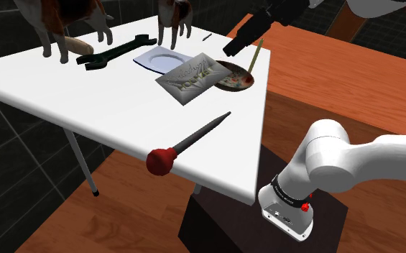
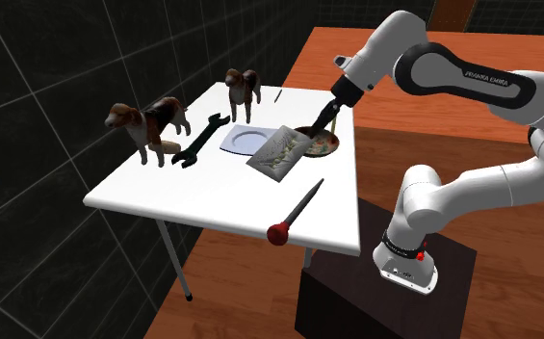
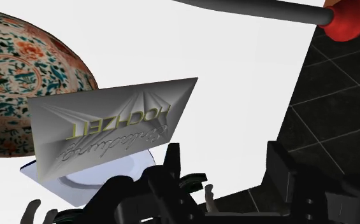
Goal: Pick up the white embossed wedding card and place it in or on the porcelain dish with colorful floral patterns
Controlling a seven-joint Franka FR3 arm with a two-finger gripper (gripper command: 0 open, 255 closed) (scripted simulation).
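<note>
Three times found the grey embossed card (image 1: 192,77), once per view: propped aslant on the white desk (image 1: 86,93), just beside the flower-patterned dish (image 3: 19,70), its lower corner over a pale plate (image 1: 158,57). Read "HOCHZEIT" on it, upside down, from the wrist. Saw the dish only in part, cut by the frame there and screened by the card from the shoulder. Found the gripper (image 3: 223,156) above the desk near the dish, fingers wide apart, clasping nothing. Could not make out the thin pale stick (image 1: 255,56) by the dish. Saw two dog figures (image 1: 65,21) cut off at the shoulder view's top.
</note>
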